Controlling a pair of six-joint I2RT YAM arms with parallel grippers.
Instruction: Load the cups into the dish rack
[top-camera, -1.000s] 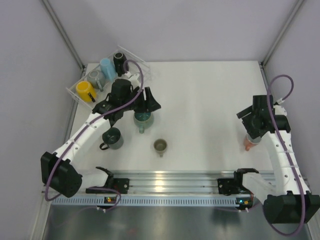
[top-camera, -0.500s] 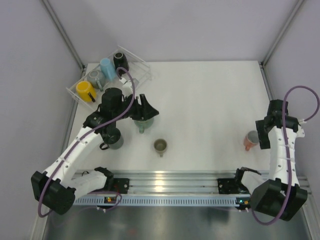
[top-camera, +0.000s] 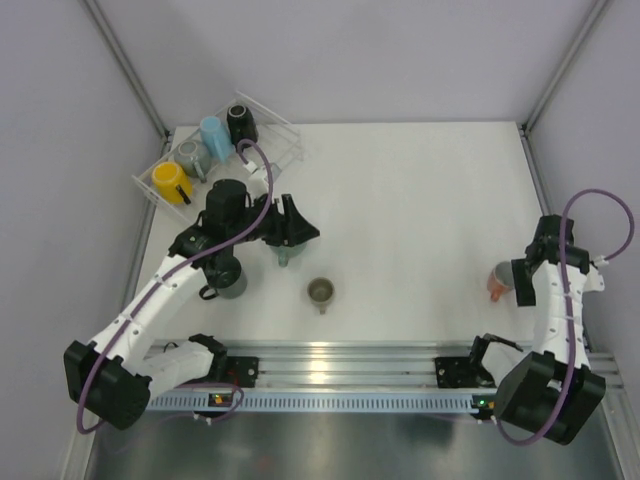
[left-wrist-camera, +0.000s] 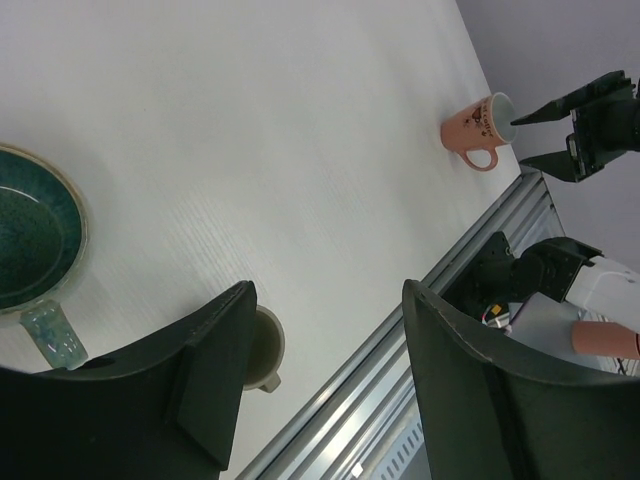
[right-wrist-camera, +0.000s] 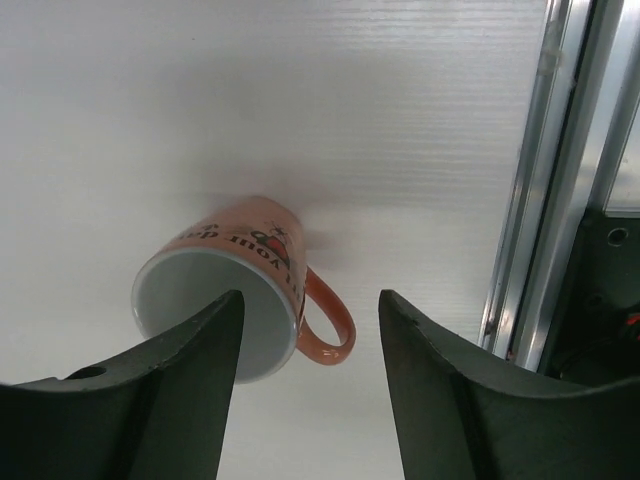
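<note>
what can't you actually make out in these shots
Top view: teal cup mostly hidden under the left claw.
Top view: dark green cup partly covered by the left arm.
Left wrist: olive cup half behind a claw finger.
Right wrist: pink cup, lettering curves out of sight.

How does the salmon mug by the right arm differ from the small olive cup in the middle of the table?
The salmon mug carries printed writing; the olive cup looks plain. In the top view the salmon mug looks larger than the olive cup. The open right tool is right at the salmon mug; the olive cup stands alone. Both have a handle and stand on the table, outside the dish rack.
</note>
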